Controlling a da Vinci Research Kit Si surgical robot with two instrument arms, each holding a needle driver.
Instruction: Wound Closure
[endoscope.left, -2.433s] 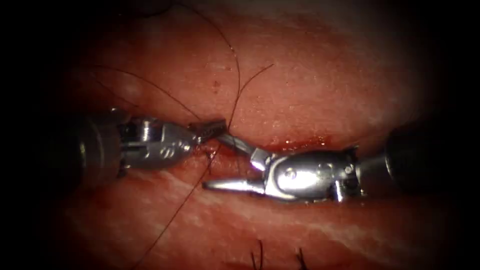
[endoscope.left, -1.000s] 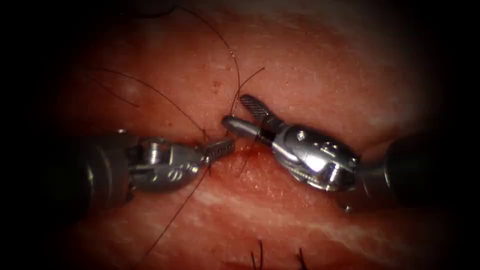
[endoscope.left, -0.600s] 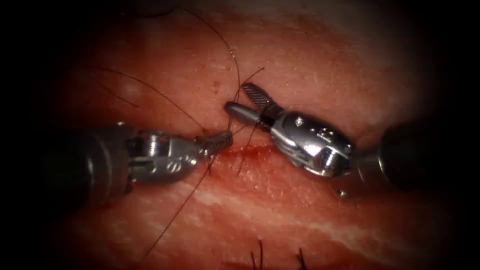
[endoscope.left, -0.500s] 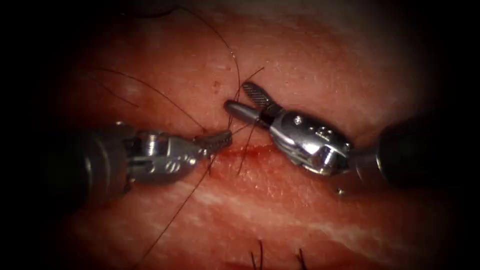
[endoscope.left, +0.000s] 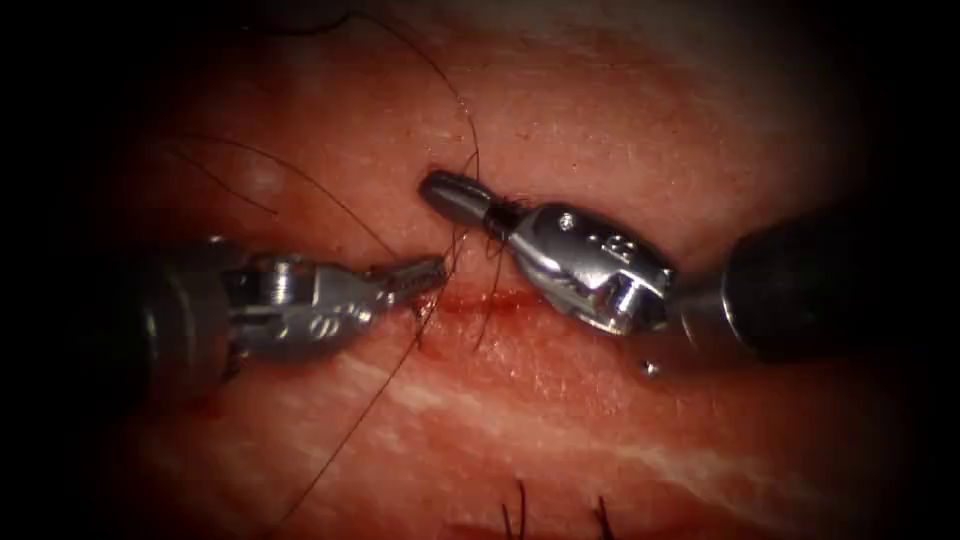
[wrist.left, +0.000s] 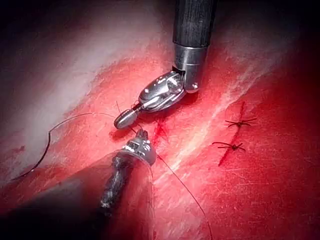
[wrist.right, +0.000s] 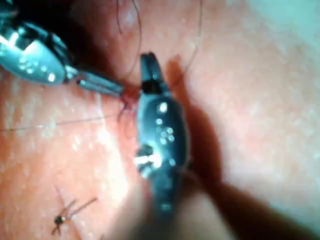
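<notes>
The left tool's jaws (endoscope.left: 432, 270) are pressed together on the thread (endoscope.left: 350, 430), just at the left end of the cut (endoscope.left: 505, 298). The tool comes in low from the endoscope view's left and lies nearly level over the tissue (endoscope.left: 620, 120). Nearest the endoscope, two short tufts of cut thread ends (endoscope.left: 520, 508) stand up from the tissue. The left wrist view shows them as two tied stitches (wrist.left: 235, 146) well apart from both tools. From that near edge a long strand of thread runs up and to the right to the stitch point directly under the left tool's tip. The cut lies crosswise between the two tools, with red fluid (endoscope.left: 470, 302) wet along its line and a short thread tail hanging down across it. Beyond the cut, the right tool's jaws (endoscope.left: 440, 190) are also closed, angled up and to the left. Dark turns of thread are wound around their base, and the thread is caught there as far as can be judged. Neither tool holds tissue. Farther back, one strand climbs from the right tool's tip in a curve toward the far edge. Another, finer strand runs from the left tool's tip out over the far-left tissue.
</notes>
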